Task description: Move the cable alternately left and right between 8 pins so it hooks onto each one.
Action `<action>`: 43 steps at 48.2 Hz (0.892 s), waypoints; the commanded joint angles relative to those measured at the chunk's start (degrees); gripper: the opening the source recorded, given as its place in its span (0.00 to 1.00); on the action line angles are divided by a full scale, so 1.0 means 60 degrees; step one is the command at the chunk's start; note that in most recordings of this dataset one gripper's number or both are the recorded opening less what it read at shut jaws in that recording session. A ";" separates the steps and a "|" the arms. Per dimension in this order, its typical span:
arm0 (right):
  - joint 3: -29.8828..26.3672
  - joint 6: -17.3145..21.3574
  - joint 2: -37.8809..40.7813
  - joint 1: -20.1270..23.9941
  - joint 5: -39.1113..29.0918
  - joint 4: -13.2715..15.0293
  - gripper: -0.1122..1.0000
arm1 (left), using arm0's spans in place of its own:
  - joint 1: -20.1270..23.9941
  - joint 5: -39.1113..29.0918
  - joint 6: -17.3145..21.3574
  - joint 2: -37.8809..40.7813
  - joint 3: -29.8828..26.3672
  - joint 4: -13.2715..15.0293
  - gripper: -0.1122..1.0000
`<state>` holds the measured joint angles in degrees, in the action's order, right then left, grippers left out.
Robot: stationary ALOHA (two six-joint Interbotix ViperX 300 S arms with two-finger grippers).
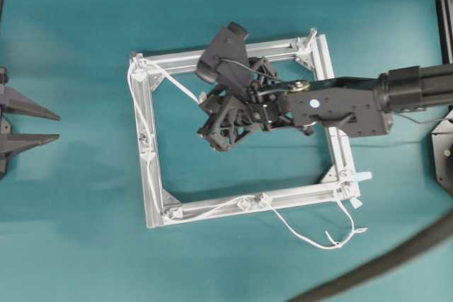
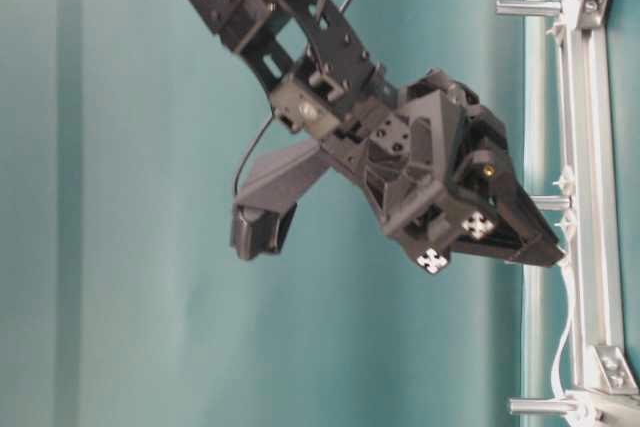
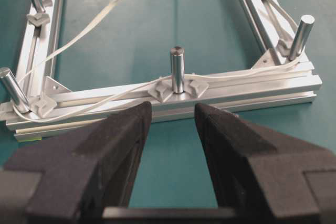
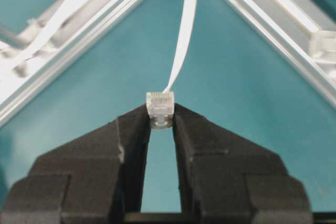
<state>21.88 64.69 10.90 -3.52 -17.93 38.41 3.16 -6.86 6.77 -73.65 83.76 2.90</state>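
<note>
The white cable (image 1: 147, 114) runs along the bottom and left bars of the square aluminium frame (image 1: 322, 192), round pins such as the one (image 1: 145, 136) on the left bar. From the top-left corner it crosses to my right gripper (image 1: 204, 98) inside the frame. That gripper (image 4: 161, 116) is shut on the cable's clear plug (image 4: 160, 104), and the cord (image 4: 181, 35) leads up and away from it. A loose loop of cable (image 1: 333, 242) lies outside the bottom-right corner. My left gripper (image 1: 32, 125) stands open, holding nothing, off the frame's left side, facing a pin (image 3: 177, 69).
A thick dark hose (image 1: 396, 259) curves across the bottom-right corner of the teal table. A black rail (image 1: 442, 5) runs along the right edge. In the table-level view the right gripper (image 2: 555, 247) hangs close to the frame bar (image 2: 590, 147) and its pins (image 2: 525, 9).
</note>
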 commanded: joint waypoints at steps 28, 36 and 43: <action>0.1362 -0.0483 -0.1157 -0.0132 0.0791 0.0352 0.25 | 0.0000 0.0044 0.0044 0.0073 -0.0264 0.0000 0.56; 0.2124 -0.0469 -0.1714 -0.0659 0.0513 0.0337 0.25 | 0.0000 0.0044 0.0044 0.0073 -0.0264 0.0000 0.56; 0.2402 -0.0586 -0.2095 -0.1201 0.0132 0.0498 0.25 | 0.0000 0.0044 0.0044 0.0073 -0.0249 0.0000 0.56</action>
<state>36.30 61.52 1.05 -9.32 -16.44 40.61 3.16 -6.86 6.77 -73.65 83.76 2.90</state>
